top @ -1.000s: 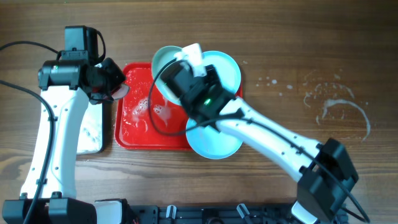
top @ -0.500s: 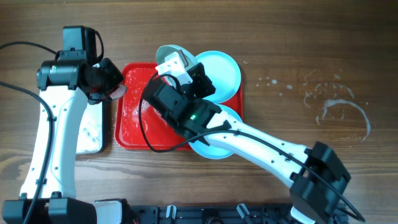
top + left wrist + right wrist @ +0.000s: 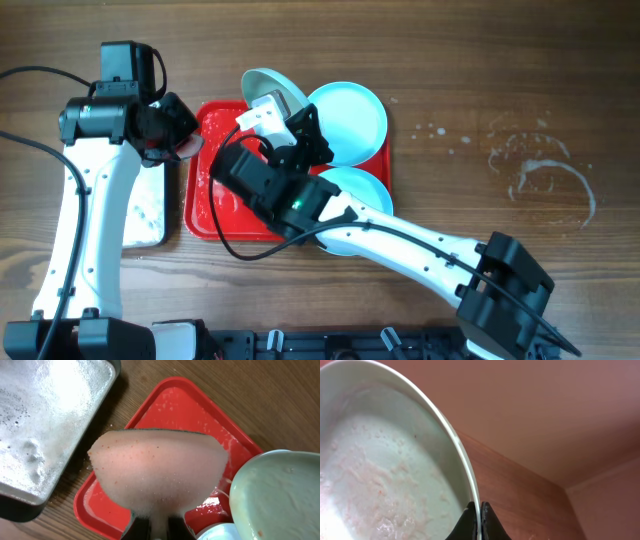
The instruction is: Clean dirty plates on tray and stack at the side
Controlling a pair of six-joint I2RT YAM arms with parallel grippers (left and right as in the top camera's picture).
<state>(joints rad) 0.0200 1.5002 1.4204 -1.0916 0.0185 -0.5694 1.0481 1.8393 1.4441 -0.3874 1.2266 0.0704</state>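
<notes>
Above the table, in the overhead view, the right gripper is shut on the rim of a round, shallow, pale turquoise-white plastic plate. It holds the plate tilted over the far edge of the large rectangular bright red plastic tray, which is streaked with white foam. Two matching plates lie flat along the tray's right side, one at the far corner and the other nearer, partly under the right arm. The left gripper hangs over the tray's far left corner, next to a black-rimmed silver metal tray.

From the left wrist, the jaws are pinched on a soft pale pink sponge with a dark scouring back, bowed into a foamy dome. Under it lie the red tray's corner and, to the left, the sudsy metal tray. The raised plate shows at the right edge, apart from the sponge, its face dull with a few small specks.

From the right wrist, the black fingertips meet on the plate's thin raised rim. The inner face carries a patchy pinkish-white film of suds.

This looks like the scrubbing step on the first plate, with none stacked aside yet. The next move calls for bringing the sponge and the plate's face together. The grip is only an edge pinch on wet plastic, so hard pressure may twist the plate loose.
</notes>
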